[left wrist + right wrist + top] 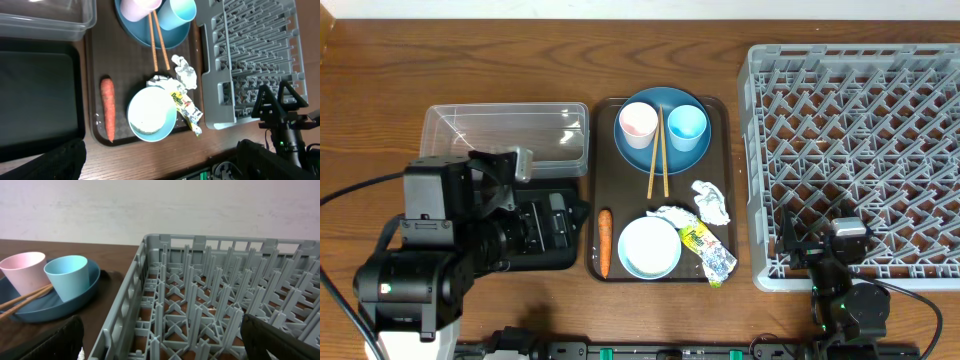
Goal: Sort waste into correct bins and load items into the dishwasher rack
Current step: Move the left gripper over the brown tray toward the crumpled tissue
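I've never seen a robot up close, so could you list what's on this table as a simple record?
rack: grey, at right, no dishes in it
brown tray: holds plate, bowl, carrot, paper, wrapper
on plate: pink cup, blue cup, chopsticks
bins: clear tub, black tray, at left
hands: left hand and right hand open, holding nothing

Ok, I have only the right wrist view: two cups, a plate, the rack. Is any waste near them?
Observer: Yes. A carrot lies on the brown tray, just left of the bowl.
Operator: And where are the bins, please?
Observer: Both are left of the brown tray: the tub farther back, the black tray nearer the arms.
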